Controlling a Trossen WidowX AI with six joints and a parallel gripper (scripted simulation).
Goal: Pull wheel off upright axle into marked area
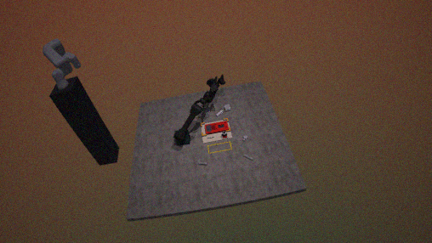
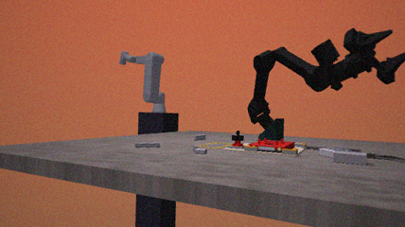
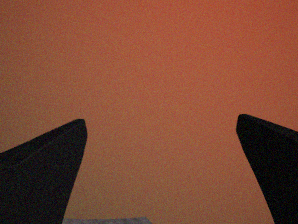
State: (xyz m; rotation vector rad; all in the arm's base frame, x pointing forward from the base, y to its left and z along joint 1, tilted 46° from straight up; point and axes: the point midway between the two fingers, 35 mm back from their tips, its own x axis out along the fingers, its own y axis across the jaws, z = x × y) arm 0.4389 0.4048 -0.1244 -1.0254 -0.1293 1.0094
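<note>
The black wheel (image 1: 224,134) (image 2: 237,137) is small in the top and exterior views. It sits on the upright axle above a red base, beside the red board; the axle's dark top shows above it in the exterior view. The marked area is a yellow outline (image 1: 220,151) on the table, beside the pale plate that carries the wheel's stand. My gripper (image 1: 219,77) (image 2: 400,41) (image 3: 163,125) is wide open with nothing between its fingers. It is raised high and far from the wheel, out toward the table's far edge in the top view. Neither wheel nor outline shows in the wrist view.
A red board (image 1: 217,127) (image 2: 273,145) with orange corner pieces lies beside the wheel. Several small grey blocks lie around, including one (image 1: 248,157) near the outline and a larger one (image 1: 227,107) (image 2: 350,158) beyond the board. A pale second arm (image 1: 55,51) (image 2: 152,75) stands on a dark pillar off the table.
</note>
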